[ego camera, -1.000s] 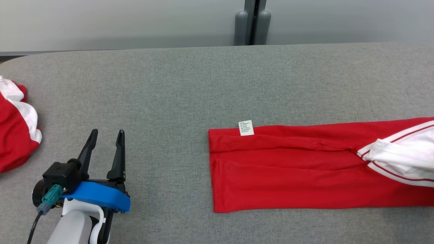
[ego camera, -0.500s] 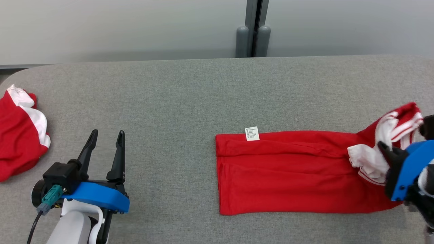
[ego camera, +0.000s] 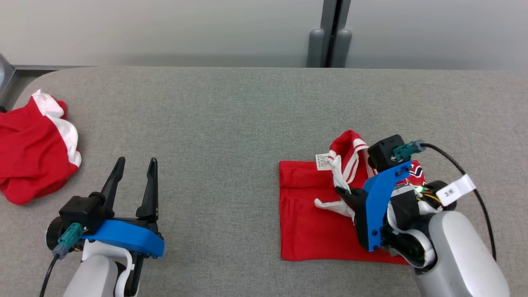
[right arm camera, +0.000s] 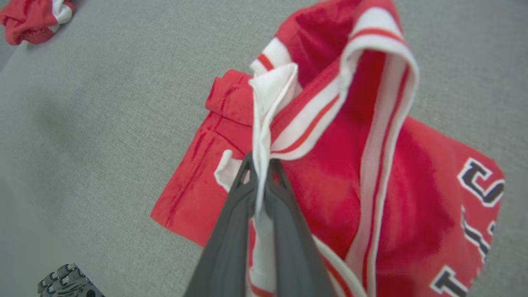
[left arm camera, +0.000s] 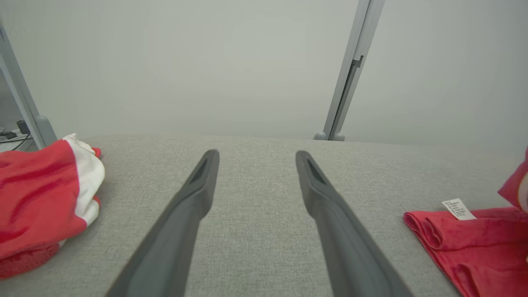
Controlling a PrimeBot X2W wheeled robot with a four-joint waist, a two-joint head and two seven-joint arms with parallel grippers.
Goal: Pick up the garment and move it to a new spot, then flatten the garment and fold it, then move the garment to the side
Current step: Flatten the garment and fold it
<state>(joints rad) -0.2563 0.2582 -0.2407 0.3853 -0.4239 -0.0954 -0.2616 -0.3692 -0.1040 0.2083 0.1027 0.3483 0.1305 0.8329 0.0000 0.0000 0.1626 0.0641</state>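
Grey table (ego camera: 231, 115), right pincer (right arm camera: 260, 165) pinching garment (ego camera: 305, 222)

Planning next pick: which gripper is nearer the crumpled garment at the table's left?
Left. The left gripper is open beside the crumpled garment; the right gripper is far off, shut on the folded garment.

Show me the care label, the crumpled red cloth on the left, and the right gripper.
care label (ego camera: 322, 161): head view, middle of the white tag on the garment (ego camera: 305, 231).
crumpled red cloth (ego camera: 29, 165): head view, its red middle.
right gripper (right arm camera: 260, 165): right wrist view, between its fingertips, jaws shut on the garment's white trim.
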